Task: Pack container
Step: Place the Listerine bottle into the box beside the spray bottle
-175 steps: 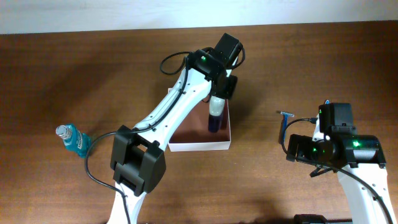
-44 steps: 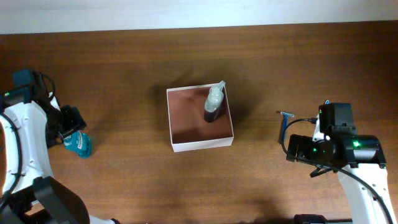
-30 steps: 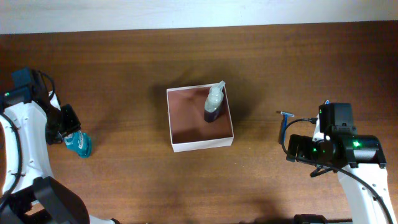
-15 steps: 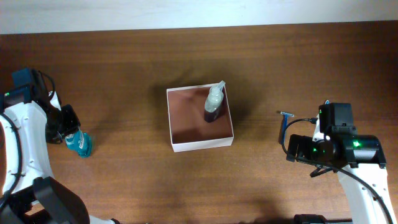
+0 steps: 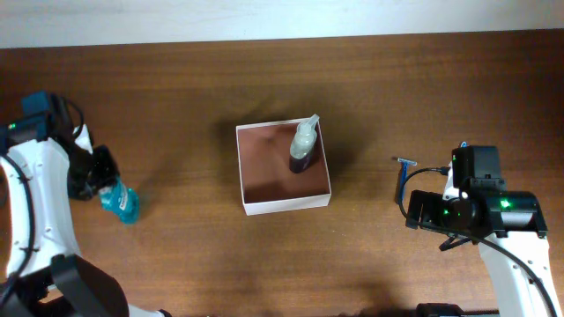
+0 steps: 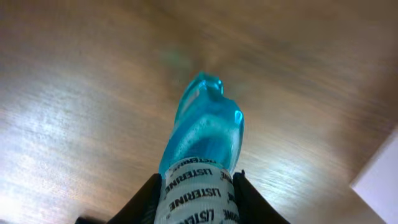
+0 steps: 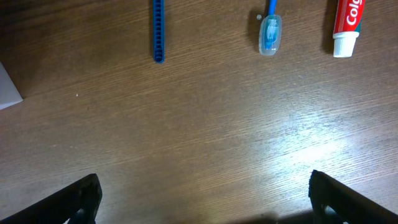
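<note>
Observed: the container (image 5: 286, 205) sits open at mid-table. One dark bottle (image 5: 302, 150) leans in its far right corner, and the rest of its floor is bare. At the far left edge the left gripper (image 5: 101, 183) is closed on a blue mouthwash bottle (image 5: 121, 202). The wrist view shows both fingers (image 6: 148, 194) pressed against the labelled part. Whether the bottle is clear of the table (image 5: 176, 97) cannot be determined. The right gripper (image 7: 208, 199) hangs with jaws spread wide and nothing between them. It is above bare wood near a razor (image 7: 157, 31), a toothbrush (image 7: 270, 26) and a toothpaste tube (image 7: 346, 25), all unpacked. Assessment: the step in hand is fetching the second item, with the grasp made and the carry begun. The rest of the carry calls for a lift and a traverse rightward, well across the table, to above the container's vacant left portion. The descent should then go low enough that release neither topples the leaning bottle nor catches the thin wall.
</note>
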Action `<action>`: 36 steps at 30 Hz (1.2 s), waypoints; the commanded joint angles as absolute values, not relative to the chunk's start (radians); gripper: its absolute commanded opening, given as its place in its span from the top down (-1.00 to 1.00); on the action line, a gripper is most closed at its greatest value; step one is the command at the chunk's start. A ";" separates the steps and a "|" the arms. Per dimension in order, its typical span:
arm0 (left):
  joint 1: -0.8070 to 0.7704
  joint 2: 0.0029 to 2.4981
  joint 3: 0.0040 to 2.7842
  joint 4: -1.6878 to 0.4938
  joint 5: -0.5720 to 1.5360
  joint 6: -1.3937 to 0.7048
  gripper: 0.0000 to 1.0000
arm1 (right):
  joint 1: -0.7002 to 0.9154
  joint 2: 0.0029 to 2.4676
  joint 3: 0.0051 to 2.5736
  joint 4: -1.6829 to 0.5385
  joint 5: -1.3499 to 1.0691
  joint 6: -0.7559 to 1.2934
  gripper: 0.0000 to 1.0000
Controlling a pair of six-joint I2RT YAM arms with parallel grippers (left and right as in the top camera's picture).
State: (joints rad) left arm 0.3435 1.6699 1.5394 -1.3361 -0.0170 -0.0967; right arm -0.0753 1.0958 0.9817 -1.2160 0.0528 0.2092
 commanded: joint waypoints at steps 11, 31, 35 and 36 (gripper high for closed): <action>-0.213 1.575 1.948 -1.369 0.083 -0.293 0.99 | -0.080 1.084 1.001 -1.216 0.064 0.215 -0.97; -0.371 1.959 1.948 -1.211 0.082 -0.344 0.99 | -0.080 1.084 1.001 -1.216 0.064 0.215 -0.97; -0.371 2.017 1.948 -1.207 0.082 -0.344 0.99 | -0.080 1.084 1.001 -1.216 0.064 0.215 -0.97; -0.371 2.026 1.948 -1.207 0.082 -0.344 0.99 | -0.080 1.084 1.001 -1.216 0.063 0.215 -0.97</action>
State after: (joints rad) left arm -0.3668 2.0033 1.9247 -1.2140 0.0788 -0.3340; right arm -0.0753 1.0958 0.9817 -1.2160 0.0528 0.2092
